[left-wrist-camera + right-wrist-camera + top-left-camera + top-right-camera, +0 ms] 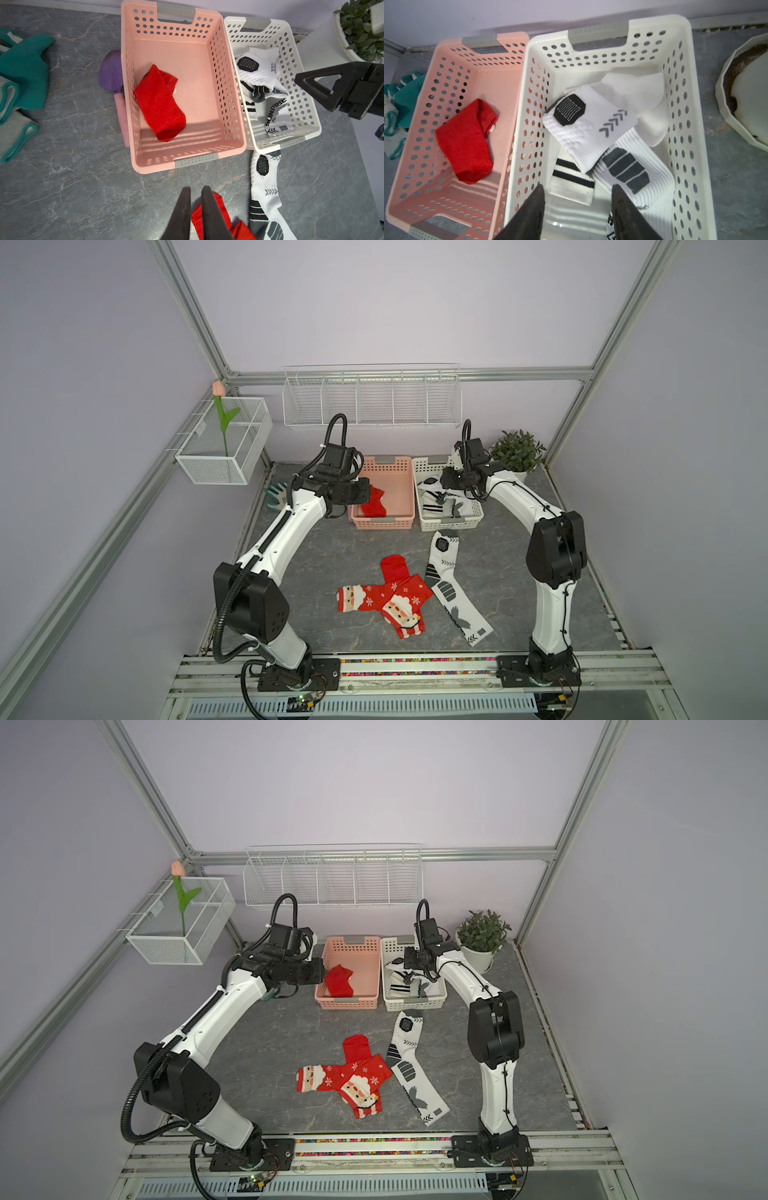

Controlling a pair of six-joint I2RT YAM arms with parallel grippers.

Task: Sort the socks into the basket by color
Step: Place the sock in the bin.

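Lilac walls and an aluminium frame enclose a grey marbled surface point(332, 551). At its back sits a pink basket point(382, 524) holding one red sock point(374, 506). A white basket point(451, 524), touching its right side, holds white socks point(432, 499). In front of the pink basket lie red Santa socks point(386, 597) and, in front of the white basket, a white sock point(446, 585). The left arm's fingers point(182, 207), nearly pressed together and empty, hover at the pink basket's left rim. The right arm's fingers point(529, 212) hang spread over its white neighbour.
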